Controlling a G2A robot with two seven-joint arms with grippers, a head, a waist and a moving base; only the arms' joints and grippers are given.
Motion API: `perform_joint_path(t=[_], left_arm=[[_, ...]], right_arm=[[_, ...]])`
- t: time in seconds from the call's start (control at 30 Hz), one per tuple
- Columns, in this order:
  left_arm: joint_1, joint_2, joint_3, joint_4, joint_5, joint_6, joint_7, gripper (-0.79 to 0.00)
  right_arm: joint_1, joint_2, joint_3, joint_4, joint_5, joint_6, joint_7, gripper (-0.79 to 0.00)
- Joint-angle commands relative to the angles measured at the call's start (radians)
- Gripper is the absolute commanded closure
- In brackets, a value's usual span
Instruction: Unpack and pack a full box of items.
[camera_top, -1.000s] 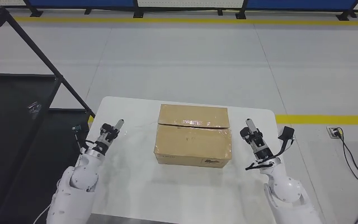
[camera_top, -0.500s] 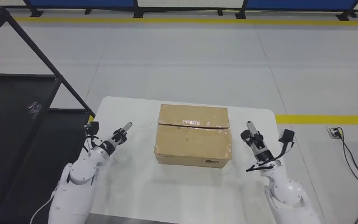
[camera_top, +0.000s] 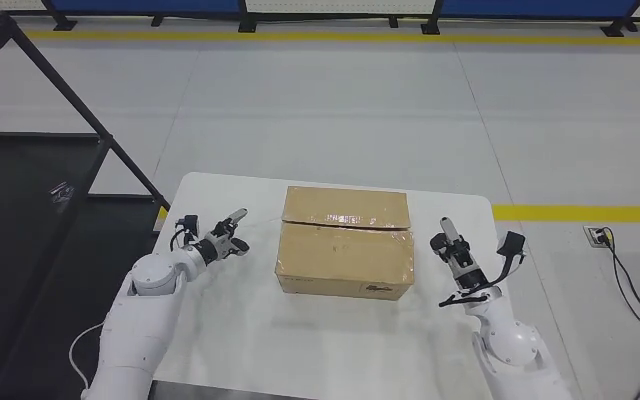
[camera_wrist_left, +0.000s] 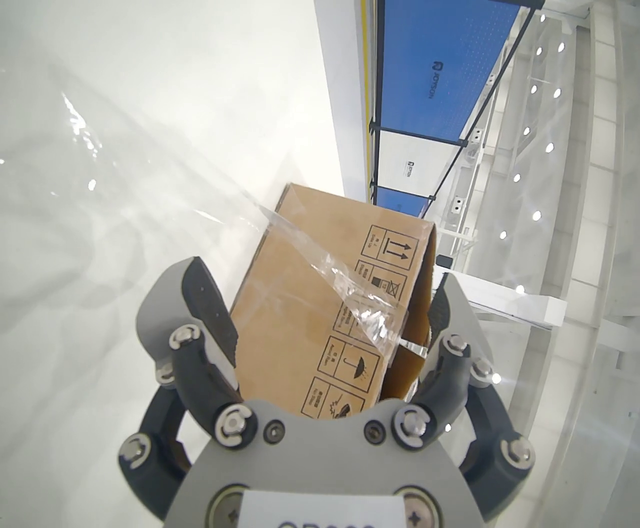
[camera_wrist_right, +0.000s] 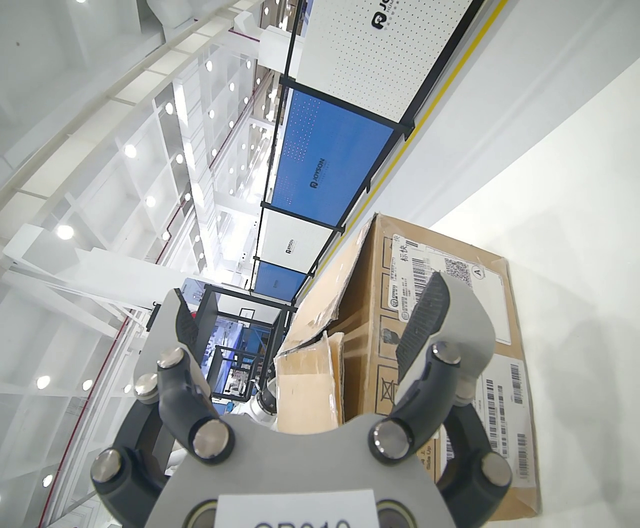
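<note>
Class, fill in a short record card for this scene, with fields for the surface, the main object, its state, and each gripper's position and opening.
Surface: white table
Main object: cardboard box, in the middle of the table
Box state: top flaps down, clear tape along the top
Left gripper: open, pointing at one end of the box, not touching it
Right gripper: open, beside the opposite end, not touching it
Task stage: box not yet opened

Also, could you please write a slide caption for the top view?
Cardboard box on the white table, left gripper and right gripper flanking it, both open.
</note>
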Motion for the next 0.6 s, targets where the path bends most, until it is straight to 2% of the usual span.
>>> perform_joint_path(t=[0.0,0.33,0.57], left_arm=[[-0.033,-0.009,0.018,0.057,-0.016,0.000,0.019,-0.785],[-0.165,-0.051,0.061,0.286,-0.108,-0.042,0.073,-0.785],[-0.217,-0.069,0.053,0.370,-0.170,-0.094,0.145,-0.785]], right_arm=[[0.000,0.000,0.001,0.001,0.001,0.002,0.000,-0.785],[-0.006,0.000,0.005,-0.014,-0.007,0.014,-0.009,-0.785],[-0.024,0.001,0.015,-0.037,-0.015,0.024,-0.018,-0.785]])
